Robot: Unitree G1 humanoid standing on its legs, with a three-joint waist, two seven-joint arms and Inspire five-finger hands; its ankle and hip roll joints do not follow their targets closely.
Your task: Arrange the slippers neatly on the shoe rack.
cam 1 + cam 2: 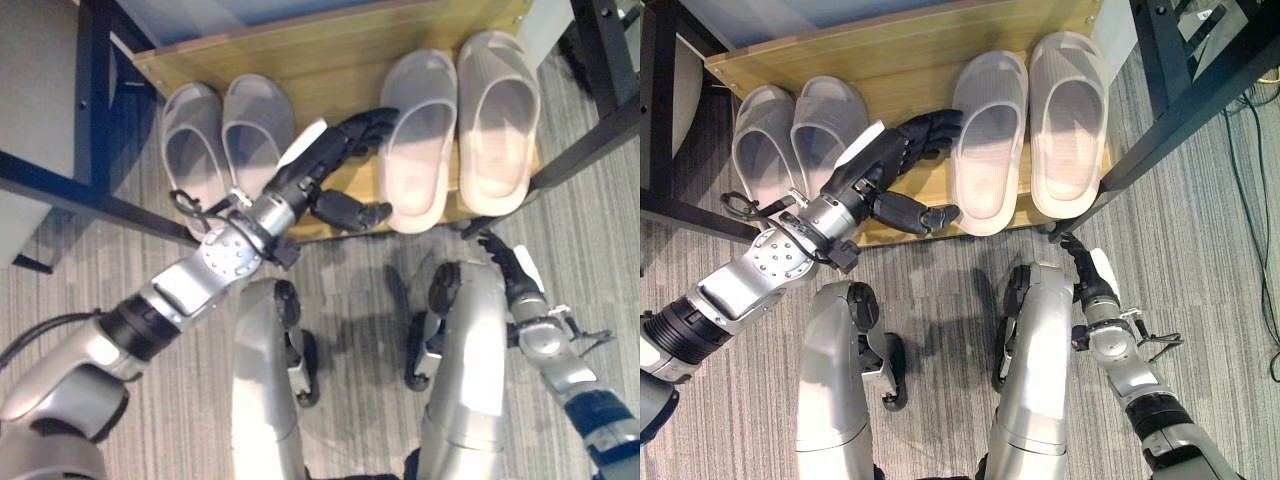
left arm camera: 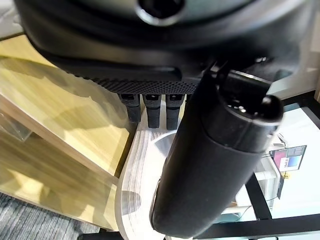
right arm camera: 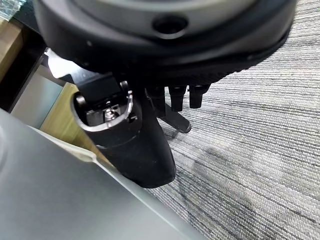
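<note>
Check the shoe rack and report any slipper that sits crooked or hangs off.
The pinkish pair's left slipper sits further forward than its mate, its end overhanging the shelf edge. The left hand is beside it. The grey pair looks even.

A: Support? Wooden shoe rack [image 1: 330, 45], standing on grey carpet [image 1: 370, 270].
B: Load: grey slipper pair [image 1: 228, 140] at 9 o'clock, pale pink pair [image 1: 462, 130] at 3 o'clock.

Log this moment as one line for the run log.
left hand: open, fingers at pale slippers | grey slippers: paired on shelf | right hand: low over carpet, idle
</note>
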